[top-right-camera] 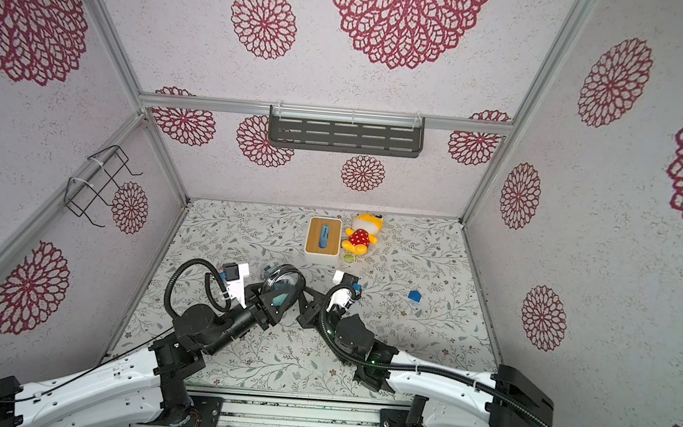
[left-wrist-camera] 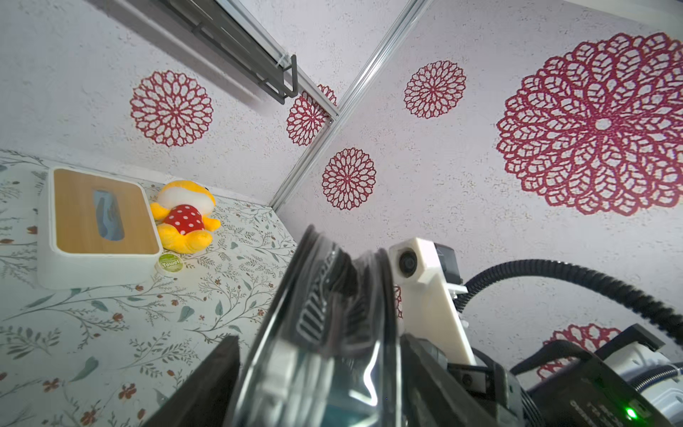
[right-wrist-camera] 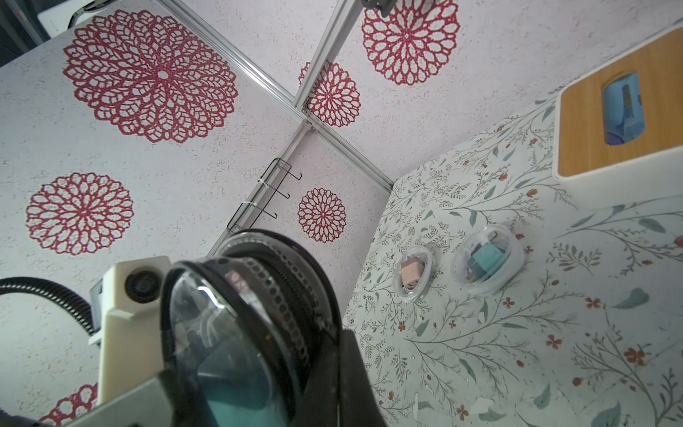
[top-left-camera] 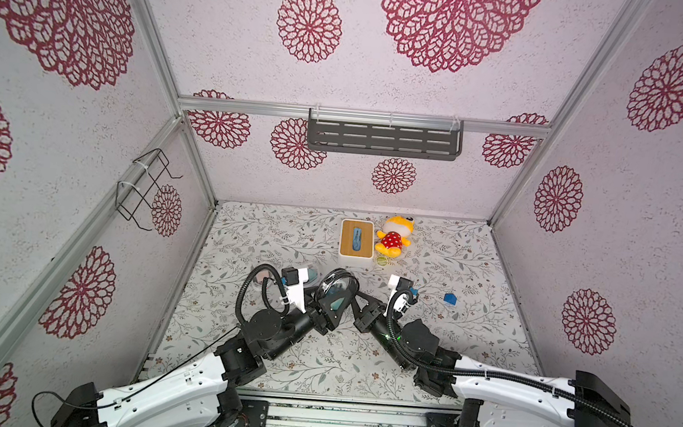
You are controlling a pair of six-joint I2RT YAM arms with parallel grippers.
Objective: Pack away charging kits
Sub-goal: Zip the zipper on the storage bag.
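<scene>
Pale walls (top-left-camera: 508,90) bloom with crimson rosettes; the desk (top-left-camera: 280,234) wears grey-green leaves and rust flowers. Yellow plush (top-left-camera: 393,237), red white-dotted dress. White box (top-left-camera: 348,240), wooden lid. Clear pouch (top-left-camera: 336,283), black zip, teal adapter (top-left-camera: 336,304).

Pale textured walls (top-left-camera: 383,88) printed with crimson floral medallions (top-left-camera: 309,24) enclose a leaf-patterned tabletop (top-left-camera: 319,367). A dark slotted shelf (top-left-camera: 383,139) hangs from the back wall's aluminium rail (top-left-camera: 248,108), a black wire rack (top-left-camera: 142,186) left of it.

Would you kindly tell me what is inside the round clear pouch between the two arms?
A teal plug shows through the clear pouch; its black zip band hides whatever else is inside.
</scene>
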